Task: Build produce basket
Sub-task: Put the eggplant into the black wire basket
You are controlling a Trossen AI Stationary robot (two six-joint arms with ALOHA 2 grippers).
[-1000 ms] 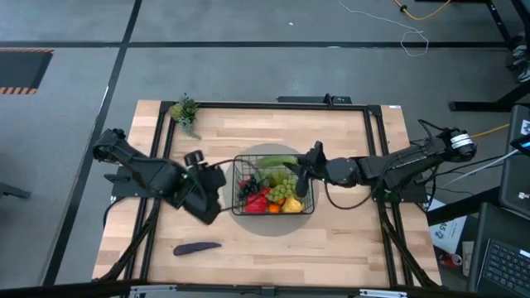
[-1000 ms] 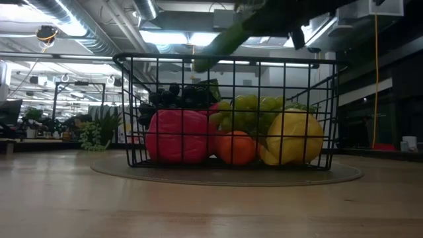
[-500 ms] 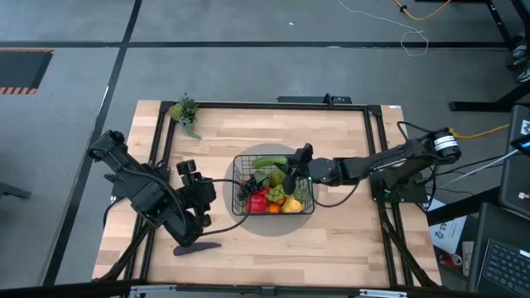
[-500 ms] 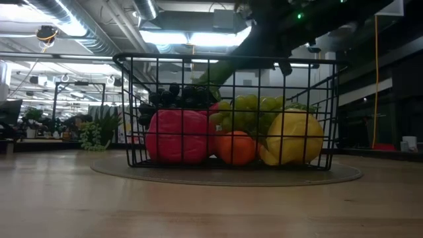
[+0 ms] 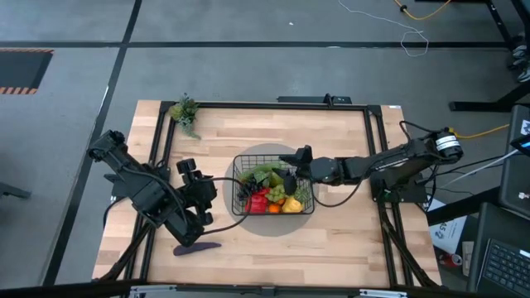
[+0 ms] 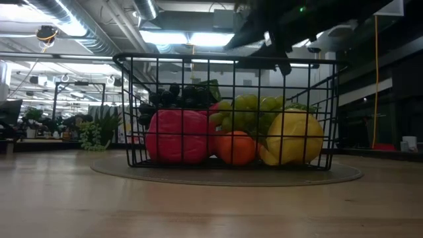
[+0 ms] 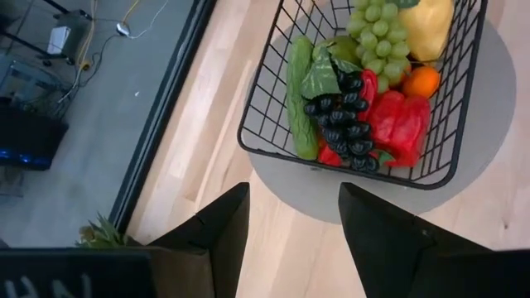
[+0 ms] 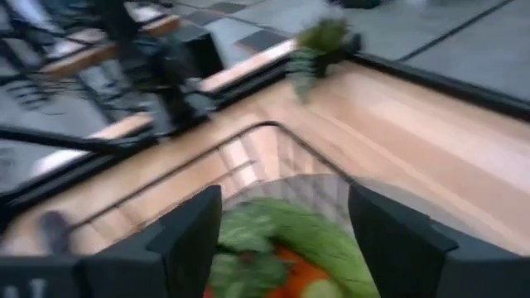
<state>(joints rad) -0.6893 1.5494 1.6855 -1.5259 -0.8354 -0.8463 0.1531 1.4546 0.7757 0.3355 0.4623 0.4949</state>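
Right end effector [image 5: 287,160] hangs spread over the basket [image 5: 308,203] of produce [image 5: 269,189] — left end effector [image 5: 194,222], spread, above the eggplant [image 5: 197,247].

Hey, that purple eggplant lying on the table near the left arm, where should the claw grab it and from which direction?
Take the eggplant across its middle, coming straight down from above. It lies flat on the bare wood, long and slim, its length running roughly side to side, so the fingers should close across its narrow width. The left claw is open and close beside it, but well above the table, so it should need a long drop.
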